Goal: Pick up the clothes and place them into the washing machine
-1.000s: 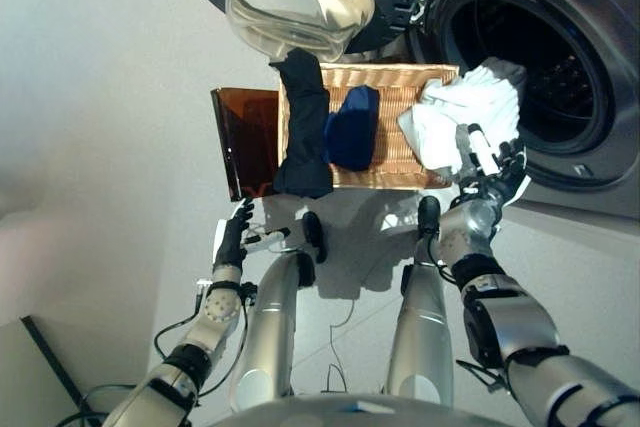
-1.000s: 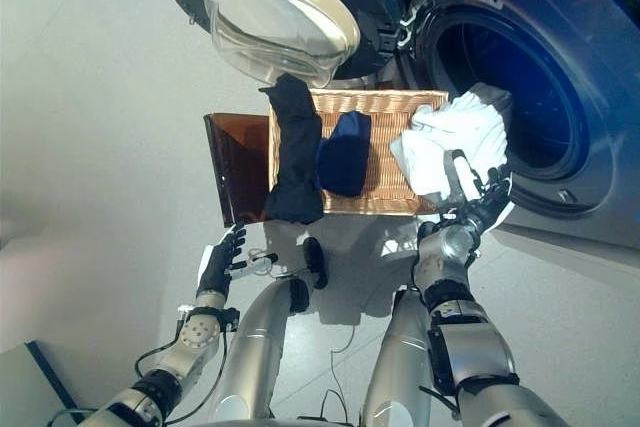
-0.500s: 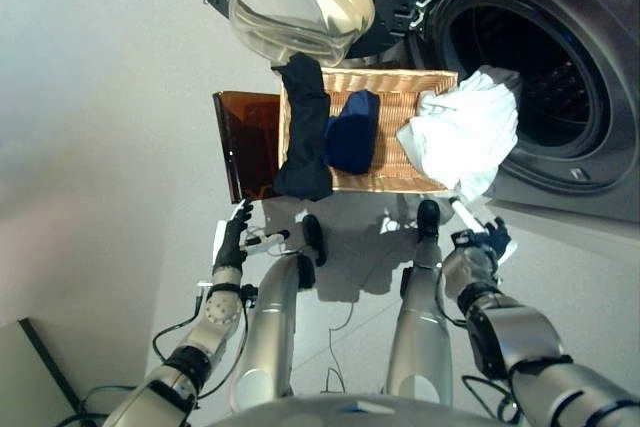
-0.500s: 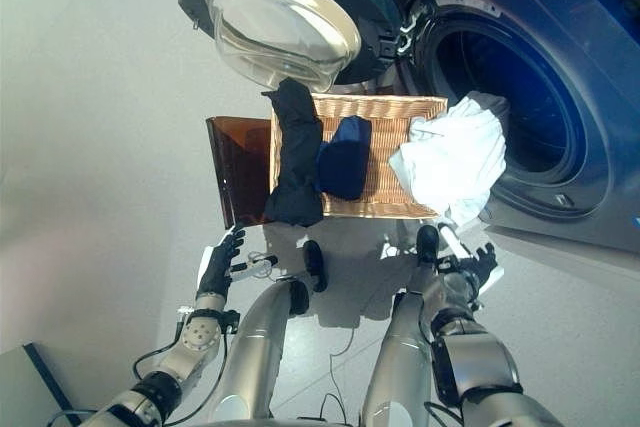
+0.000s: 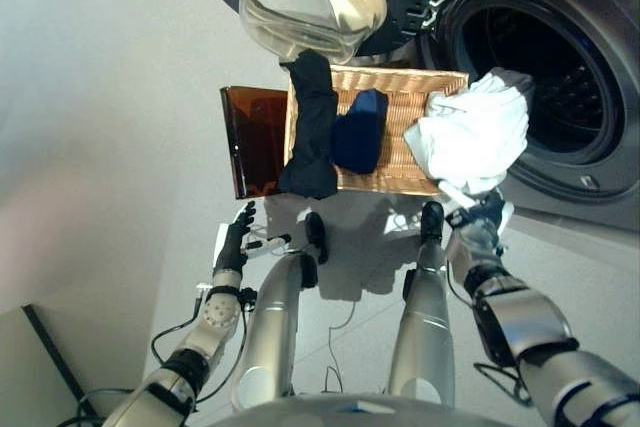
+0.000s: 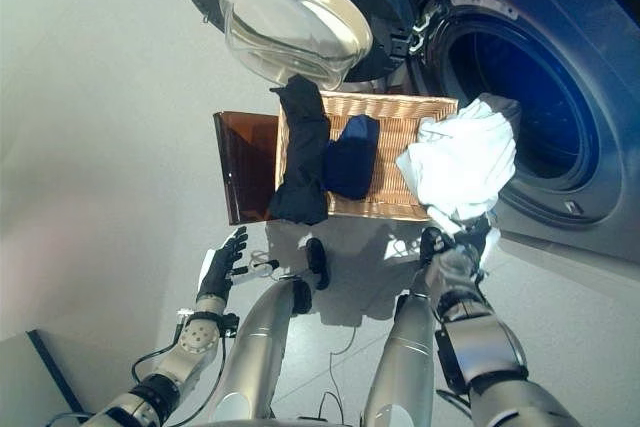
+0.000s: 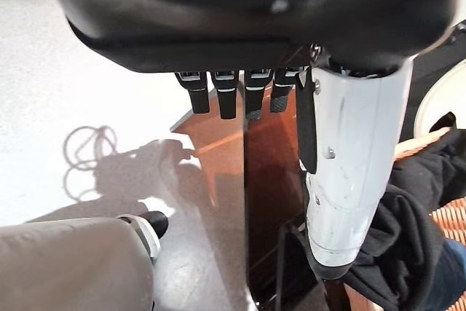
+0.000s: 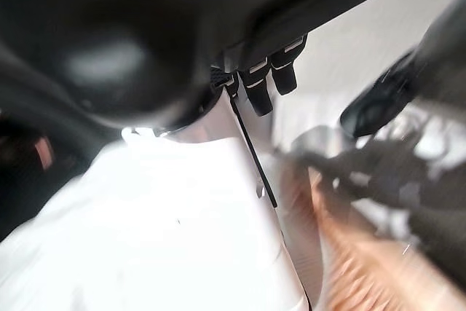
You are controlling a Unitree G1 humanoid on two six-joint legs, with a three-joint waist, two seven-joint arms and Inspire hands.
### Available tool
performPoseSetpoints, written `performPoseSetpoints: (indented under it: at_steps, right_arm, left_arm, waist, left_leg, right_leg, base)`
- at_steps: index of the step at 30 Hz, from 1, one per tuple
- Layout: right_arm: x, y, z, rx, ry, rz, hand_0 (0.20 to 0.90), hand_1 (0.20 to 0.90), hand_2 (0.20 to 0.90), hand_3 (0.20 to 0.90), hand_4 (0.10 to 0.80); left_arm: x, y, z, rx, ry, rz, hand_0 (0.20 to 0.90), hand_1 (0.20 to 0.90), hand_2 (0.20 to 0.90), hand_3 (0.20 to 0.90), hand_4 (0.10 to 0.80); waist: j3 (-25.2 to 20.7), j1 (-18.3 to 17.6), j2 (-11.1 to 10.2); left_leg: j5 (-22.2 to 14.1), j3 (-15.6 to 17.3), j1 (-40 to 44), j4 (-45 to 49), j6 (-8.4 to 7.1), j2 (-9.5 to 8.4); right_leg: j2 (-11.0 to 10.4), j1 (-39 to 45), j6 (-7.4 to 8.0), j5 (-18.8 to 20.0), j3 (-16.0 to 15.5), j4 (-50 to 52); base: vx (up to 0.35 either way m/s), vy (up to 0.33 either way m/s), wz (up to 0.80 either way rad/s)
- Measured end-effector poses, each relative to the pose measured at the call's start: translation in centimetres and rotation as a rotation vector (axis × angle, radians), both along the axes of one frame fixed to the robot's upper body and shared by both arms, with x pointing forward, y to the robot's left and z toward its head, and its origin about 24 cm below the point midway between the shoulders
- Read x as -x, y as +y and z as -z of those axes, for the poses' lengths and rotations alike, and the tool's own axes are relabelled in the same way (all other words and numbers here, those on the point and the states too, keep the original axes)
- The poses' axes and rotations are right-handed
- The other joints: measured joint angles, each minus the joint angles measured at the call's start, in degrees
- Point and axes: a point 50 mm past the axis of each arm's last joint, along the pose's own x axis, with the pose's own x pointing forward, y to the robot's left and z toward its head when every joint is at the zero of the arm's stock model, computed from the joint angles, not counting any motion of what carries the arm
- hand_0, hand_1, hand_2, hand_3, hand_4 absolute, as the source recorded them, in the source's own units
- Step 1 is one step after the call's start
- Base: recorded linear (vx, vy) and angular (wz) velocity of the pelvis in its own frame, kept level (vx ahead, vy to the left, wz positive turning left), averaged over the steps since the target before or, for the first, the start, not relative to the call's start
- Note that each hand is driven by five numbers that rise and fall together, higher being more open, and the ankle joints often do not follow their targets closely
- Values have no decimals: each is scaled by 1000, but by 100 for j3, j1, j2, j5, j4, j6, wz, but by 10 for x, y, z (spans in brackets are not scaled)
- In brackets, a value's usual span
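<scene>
One white cloth (image 5: 470,137) hangs bunched at the washer (image 5: 560,77) drum's rim, its lower edge just above the right hand (image 5: 478,222). Two dark garments, one black (image 5: 312,127) and one navy (image 5: 358,130), lie in the basket (image 5: 405,127). The left hand (image 5: 235,237) hovers with fingers straight over the floor.

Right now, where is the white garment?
In the eye views the white garment sits on the right, bunched over the wicker basket's right end beside the washing machine's open drum, right hand just below it.
</scene>
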Motion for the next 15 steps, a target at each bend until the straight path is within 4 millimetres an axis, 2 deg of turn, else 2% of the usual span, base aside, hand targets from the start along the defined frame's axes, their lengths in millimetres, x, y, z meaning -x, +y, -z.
performPoseSetpoints:
  at_steps: [2, 7, 15]
  right_arm:
    - [-7, 2, -13, 7, -59, -3, 900, 900, 900, 900, 800]
    - [-15, 8, -28, 5, -136, -31, 900, 900, 900, 900, 800]
    - [-17, 9, -34, -3, -167, -25, 900, 900, 900, 900, 800]
  left_arm:
    - [-1, 0, -1, 14, -5, -11, 900, 900, 900, 900, 800]
    - [-4, 2, -4, 27, -19, -27, 900, 900, 900, 900, 800]
    - [-6, 8, -6, 37, -27, -61, 900, 900, 900, 900, 800]
  waist:
    - [53, -13, 5]
    - [317, -125, 3]
    - [401, -165, -19]
  left_leg:
    - [8, -11, 3, -37, -10, 2]
    - [13, -26, 4, -50, -15, 5]
    - [12, -26, 5, -49, -15, 10]
  right_leg:
    - [4, -2, 0, -1, -25, -10]
    - [8, 4, 0, -1, -51, -12]
    - [13, 5, -1, -1, -50, -12]
  base:
    - [0, 0, 0]
    - [0, 0, 0]
    - [0, 0, 0]
